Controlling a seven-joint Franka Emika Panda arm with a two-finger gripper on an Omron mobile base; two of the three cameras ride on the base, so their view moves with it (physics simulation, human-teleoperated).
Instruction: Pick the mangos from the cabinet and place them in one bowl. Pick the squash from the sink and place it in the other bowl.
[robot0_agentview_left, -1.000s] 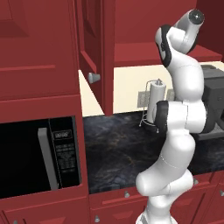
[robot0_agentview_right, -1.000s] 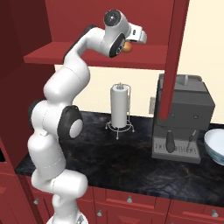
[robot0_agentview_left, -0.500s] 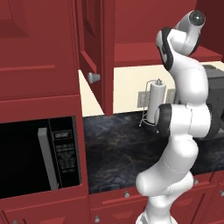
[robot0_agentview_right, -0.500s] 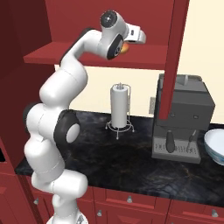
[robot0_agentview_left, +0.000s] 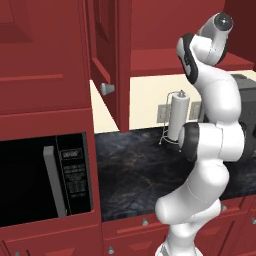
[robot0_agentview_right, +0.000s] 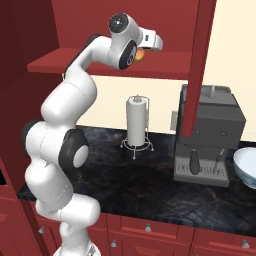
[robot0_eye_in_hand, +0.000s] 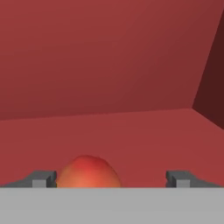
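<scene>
An orange-red mango lies on the red shelf of the cabinet. It sits low between my fingertips, close to the left one and well apart from the right one. My gripper is open and holds nothing. From the right base view the gripper reaches into the cabinet at shelf height, with the mango just under the hand. The pale bowl stands on the counter at the far right. The squash and the sink are out of view.
The open cabinet door with its knob hangs left of the arm. On the black counter stand a paper towel roll and a coffee machine. A microwave sits at the lower left.
The jaws are still wide open around the mango. The hand has shifted slightly on the shelf and the elbow has swung a little.
</scene>
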